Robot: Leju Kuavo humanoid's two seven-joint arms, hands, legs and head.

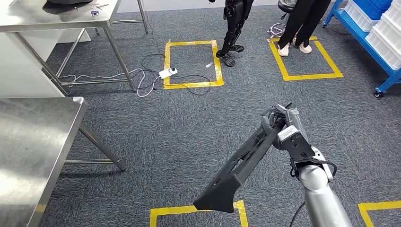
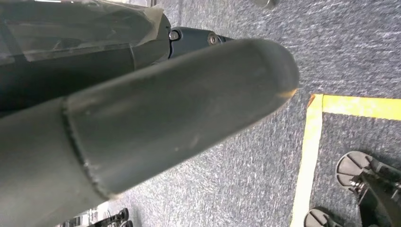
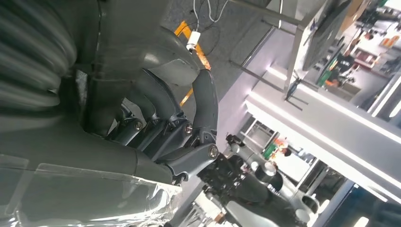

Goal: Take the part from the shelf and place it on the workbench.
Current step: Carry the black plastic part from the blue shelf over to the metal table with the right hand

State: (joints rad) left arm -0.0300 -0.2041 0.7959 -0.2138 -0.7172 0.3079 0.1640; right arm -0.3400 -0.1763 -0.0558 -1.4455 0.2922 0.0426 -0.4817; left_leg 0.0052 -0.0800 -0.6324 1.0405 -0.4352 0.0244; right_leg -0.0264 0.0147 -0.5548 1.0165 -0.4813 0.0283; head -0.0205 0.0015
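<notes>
Right hand (image 1: 283, 126) grips part (image 1: 241, 165) — over carpet

One long black part (image 1: 241, 163) sits in the right hand (image 1: 283, 125). Beyond the hand stand two steel tables (image 1: 33, 142), four yellow floor squares (image 1: 191, 64), one person (image 1: 298, 23).

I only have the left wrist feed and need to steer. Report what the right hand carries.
Observer: The right hand grips one end of a long black part; the other end slants down to the robot's left.
Operator: Give me the workbench position.
Observer: A steel workbench stands at the robot's front left.
Operator: Name what lies on the floor ahead.
Observer: A white power strip with loose cables lies on the carpet farther ahead.
</notes>
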